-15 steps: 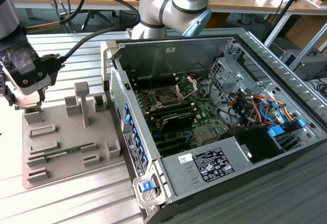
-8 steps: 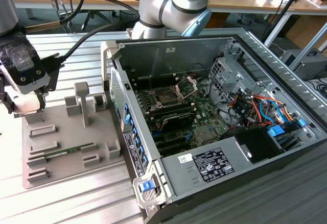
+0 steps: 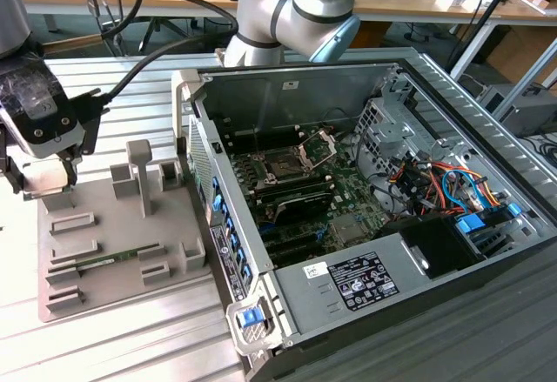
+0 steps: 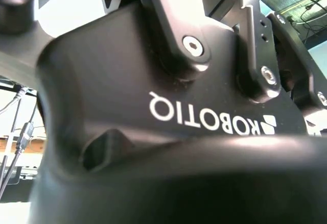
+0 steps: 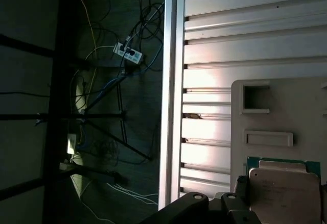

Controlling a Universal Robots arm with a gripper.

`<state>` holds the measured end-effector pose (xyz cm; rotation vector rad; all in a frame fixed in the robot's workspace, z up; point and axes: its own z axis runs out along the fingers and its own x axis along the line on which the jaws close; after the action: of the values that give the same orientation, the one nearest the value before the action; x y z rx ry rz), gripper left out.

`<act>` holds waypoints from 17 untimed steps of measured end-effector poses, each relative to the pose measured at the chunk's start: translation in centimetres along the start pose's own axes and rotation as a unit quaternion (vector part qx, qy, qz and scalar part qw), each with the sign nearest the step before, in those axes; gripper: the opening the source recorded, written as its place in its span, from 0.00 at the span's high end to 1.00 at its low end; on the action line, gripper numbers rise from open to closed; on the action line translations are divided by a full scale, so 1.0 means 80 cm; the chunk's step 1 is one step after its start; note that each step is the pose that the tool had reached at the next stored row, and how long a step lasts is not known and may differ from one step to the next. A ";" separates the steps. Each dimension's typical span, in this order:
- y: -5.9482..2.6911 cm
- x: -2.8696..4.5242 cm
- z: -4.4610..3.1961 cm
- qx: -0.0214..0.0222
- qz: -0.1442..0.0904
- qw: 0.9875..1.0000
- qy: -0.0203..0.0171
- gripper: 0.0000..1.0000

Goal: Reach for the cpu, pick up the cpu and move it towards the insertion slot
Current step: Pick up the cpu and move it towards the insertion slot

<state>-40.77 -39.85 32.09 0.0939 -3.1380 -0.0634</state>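
Note:
The cpu (image 5: 283,188), a flat square chip with a silvery top and a green rim, is held above the grey fixture plate (image 5: 306,106). My gripper (image 3: 42,186) hangs over the plate's far corner at the exterior view's left. Its fingers (image 3: 71,160) are spread apart and hold the chip. Part of its dark linkage (image 5: 202,208) sits right beside the chip in the first wrist view. The insertion slot (image 3: 283,169) is a dark square socket with its shiny frame (image 3: 318,147) swung up. It lies inside the open computer case (image 3: 218,251), well off to the exterior view's right.
A green memory stick (image 3: 117,260) rests in a groove of the fixture plate (image 3: 113,225), among raised grey posts (image 3: 139,173). The case's tall side wall stands between plate and socket. Drive cage and coloured cables (image 3: 435,182) crowd the case's far side. The slatted table edge (image 5: 171,106) drops to a cable-strewn floor.

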 end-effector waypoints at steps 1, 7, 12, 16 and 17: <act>0.000 0.0000 -0.0001 0.000 0.000 1.000 0.000 0.45; 0.000 0.0000 -0.0031 0.000 0.000 1.000 0.000 0.45; 0.000 0.0000 -0.0061 0.000 0.000 1.000 0.000 0.45; 0.000 0.0000 -0.0079 0.000 0.000 1.000 0.000 0.45; 0.000 0.0000 -0.0086 0.000 0.000 1.000 0.000 0.45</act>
<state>-40.77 -39.85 32.77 0.0939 -3.1380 -0.0627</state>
